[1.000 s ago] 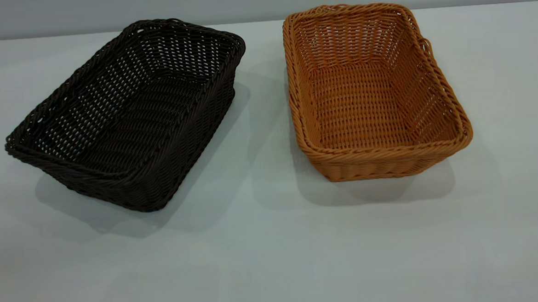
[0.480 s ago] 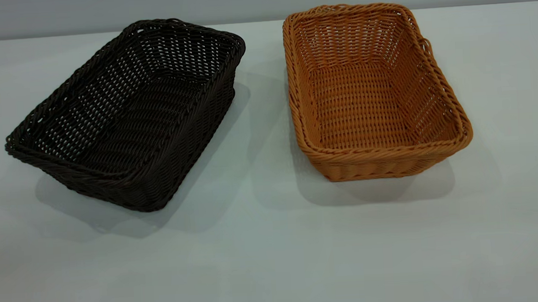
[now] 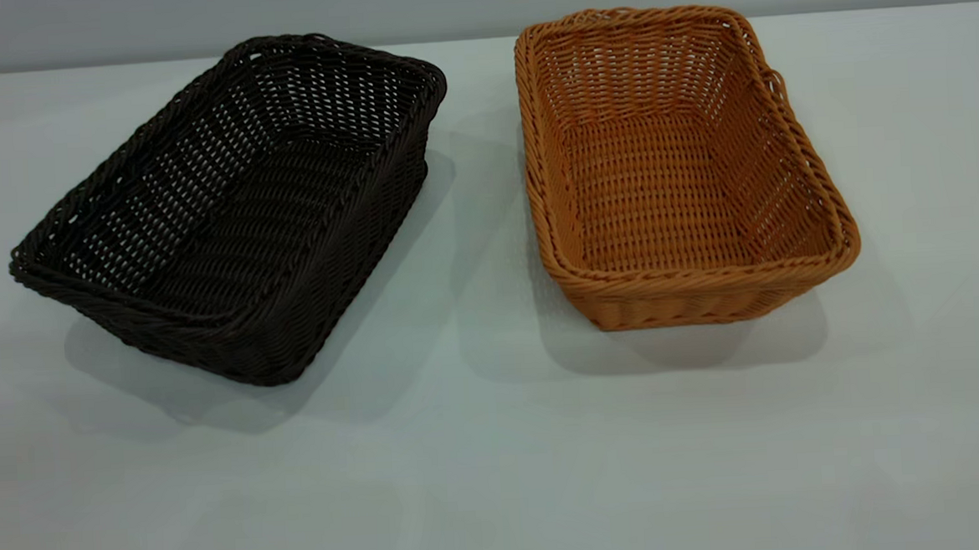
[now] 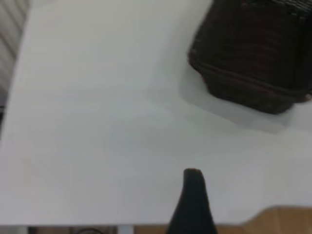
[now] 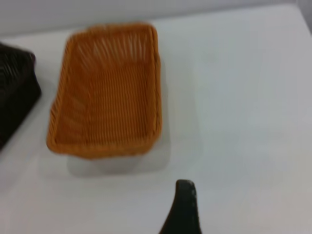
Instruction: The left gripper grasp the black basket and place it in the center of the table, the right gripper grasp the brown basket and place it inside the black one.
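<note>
You see the black basket [image 3: 230, 209] left, the brown basket [image 3: 676, 165] right, apart on the tabletop [image 3: 500, 467] | left tool [image 4: 192, 202], right tool [image 5: 183, 207]: grip state can't be told.

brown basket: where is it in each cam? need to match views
Exterior: the brown basket stands right of centre on the table.
Left wrist: not in it.
Right wrist: brown basket fills the upper left part of that picture.
Shared landmark: the black basket, apart from it on the left arm's side, shows in all three.
</note>
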